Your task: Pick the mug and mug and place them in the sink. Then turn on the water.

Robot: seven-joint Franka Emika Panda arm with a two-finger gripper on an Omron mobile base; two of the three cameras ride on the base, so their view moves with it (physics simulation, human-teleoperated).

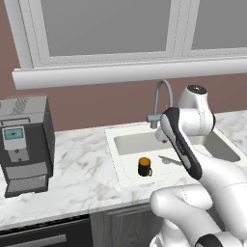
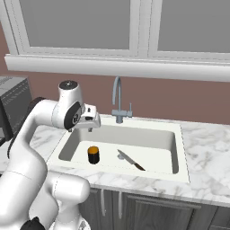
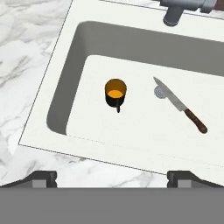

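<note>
Hanging over the sink [image 3: 57, 78], the end effector [image 3: 112, 177] has its fingers spread wide and holds nothing; in the right base view it sits at left centre [image 2: 92, 120], partly hidden by the wrist. The black mug [image 3: 115, 92] stands upright on the basin floor, orange inside showing, handle pointing to the hand view's lower edge. A knife [image 3: 179, 105] lies right of it, slanting from upper left to lower right, over the drain. The faucet [image 2: 117, 101] rises behind. The left base view adds a coffee machine [image 1: 24, 144] on the countertop [image 1: 82, 169] at left.
</note>
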